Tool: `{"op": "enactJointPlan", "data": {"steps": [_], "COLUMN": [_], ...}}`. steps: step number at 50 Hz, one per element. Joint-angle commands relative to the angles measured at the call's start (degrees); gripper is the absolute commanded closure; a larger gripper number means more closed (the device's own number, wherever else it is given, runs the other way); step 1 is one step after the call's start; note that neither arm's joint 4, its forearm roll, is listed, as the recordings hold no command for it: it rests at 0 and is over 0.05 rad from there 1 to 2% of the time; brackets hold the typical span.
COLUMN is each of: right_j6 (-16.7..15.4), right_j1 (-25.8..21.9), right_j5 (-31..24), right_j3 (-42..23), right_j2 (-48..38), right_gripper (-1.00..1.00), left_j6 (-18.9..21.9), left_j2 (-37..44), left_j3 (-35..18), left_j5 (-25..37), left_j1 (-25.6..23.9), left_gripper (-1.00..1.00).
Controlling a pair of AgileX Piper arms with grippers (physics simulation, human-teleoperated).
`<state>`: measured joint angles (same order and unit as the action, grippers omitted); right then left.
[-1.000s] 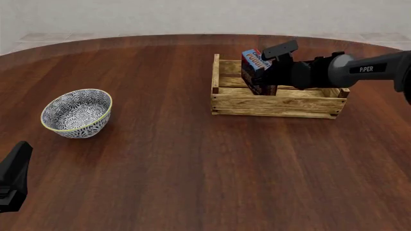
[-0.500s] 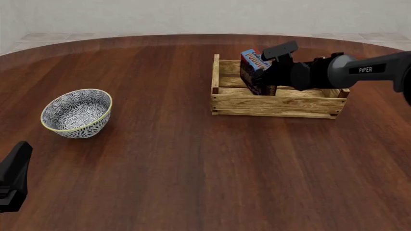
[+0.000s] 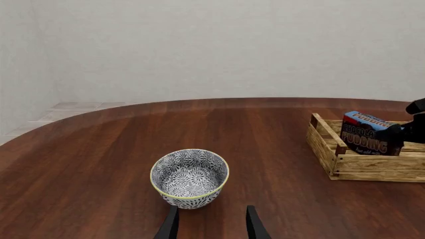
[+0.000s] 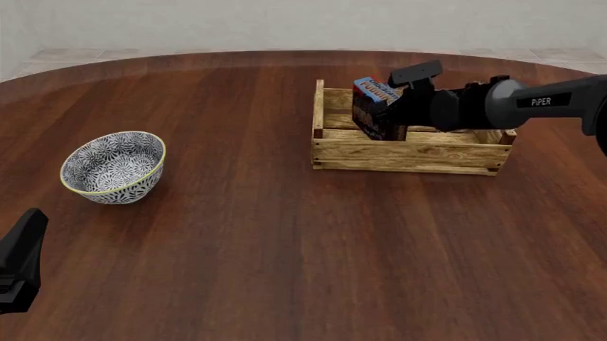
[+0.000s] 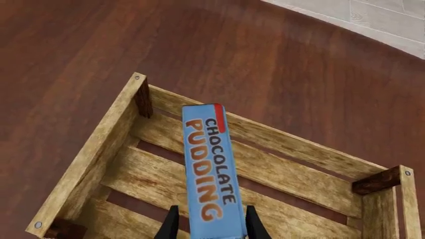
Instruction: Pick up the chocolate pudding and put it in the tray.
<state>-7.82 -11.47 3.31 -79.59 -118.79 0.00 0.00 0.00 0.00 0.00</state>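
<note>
While the right arm's fingers [image 5: 174, 225] stand open around the blue-topped rectangular chocolate pudding carton [image 4: 374, 108], the carton rests tilted inside the light wooden slatted tray [image 4: 408, 158] at its 9 o'clock end. Transport and release appear complete; retreat remains. The left arm's fingers [image 3: 170, 226] stand parted, empty, above the dark wooden counter [image 4: 284, 234].

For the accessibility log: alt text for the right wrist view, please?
The right gripper is open around the chocolate pudding, blue top band up, inside the tray, a slatted wooden crate on a dark wooden table.
</note>
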Motion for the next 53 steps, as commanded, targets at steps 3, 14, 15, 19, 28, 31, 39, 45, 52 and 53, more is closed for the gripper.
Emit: {"op": "enactJointPlan", "data": {"steps": [3,14,15,19,28,31,39,45,52,53], "right_j6": [0.34,0.26,0.41,0.77,-0.12,-0.95,-0.74,-0.71,-0.90,-0.66], "right_j1": [-0.97,-2.04,-1.99,-2.33,-2.65,-2.47,-2.76,-3.58,-4.65,-4.84], "right_j5": [-0.98,-2.69,-2.91,-3.31,-4.32,-4.32,-5.66,-7.06,-9.16,-9.27], "right_j3": [0.89,2.32,2.37,3.29,5.62,6.86,8.42,9.62,12.01,12.38], "right_j2": [3.05,8.15,8.57,10.64,16.05,18.17,23.36,28.13,35.31,36.33], "right_gripper": [-1.00,-1.00,-1.00,-1.00,-1.00,-1.00,-1.00,-1.00,-1.00,-1.00], "left_j6": [0.00,0.00,0.00,0.00,0.00,0.00,0.00,0.00,0.00,0.00], "left_j2": [0.00,0.00,0.00,0.00,0.00,0.00,0.00,0.00,0.00,0.00], "left_j3": [0.00,0.00,0.00,0.00,0.00,0.00,0.00,0.00,0.00,0.00], "left_j5": [0.00,0.00,0.00,0.00,0.00,0.00,0.00,0.00,0.00,0.00], "left_j1": [0.00,0.00,0.00,0.00,0.00,0.00,0.00,0.00,0.00,0.00], "left_gripper": [-1.00,-1.00,-1.00,-1.00,-1.00,-1.00,-1.00,-1.00,-1.00,-1.00]}}
